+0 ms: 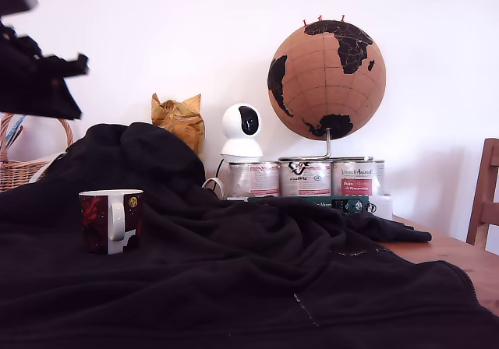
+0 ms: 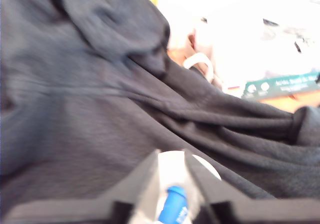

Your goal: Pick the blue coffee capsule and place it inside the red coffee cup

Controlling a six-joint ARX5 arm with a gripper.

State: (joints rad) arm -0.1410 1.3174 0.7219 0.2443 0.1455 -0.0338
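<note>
Wrist view, capsule: the blue coffee capsule [image 2: 173, 204] sat between the two grey fingers [image 2: 140, 181] of the gripper [image 2: 172, 171], with a white round surface right behind it; this looked like the white inside of the cup, though blur made that unsure.
Gripper state: the fingers stood a little apart on either side of the capsule; whether they pressed on it or it lay loose past them could not be told.
Exterior view, arm: only a dark blurred part of the arm [image 1: 35, 72] showed at the upper edge on the exterior view's left, well above the cup; the capsule did not show in this view.
Cup: the red coffee cup [image 1: 111, 220] stood upright on the black blanket [image 1: 257, 279], toward the exterior view's left, its white handle facing the camera.
Blanket: it covered most of the wooden table [image 1: 460, 259] and rose in a heap behind the cup.
Behind the heap: a wicker basket [image 1: 23, 166] at the exterior view's left, a crumpled gold wrapper [image 1: 179, 119], and a white round camera [image 1: 242, 131].
Back row: three silver tin cans [image 1: 306, 178] side by side, a cork globe [image 1: 327, 76] on a stand above them, and a dark green box [image 1: 327, 202] lying in front.
Far edge: a wooden chair [image 1: 485, 197] at the exterior view's right.
</note>
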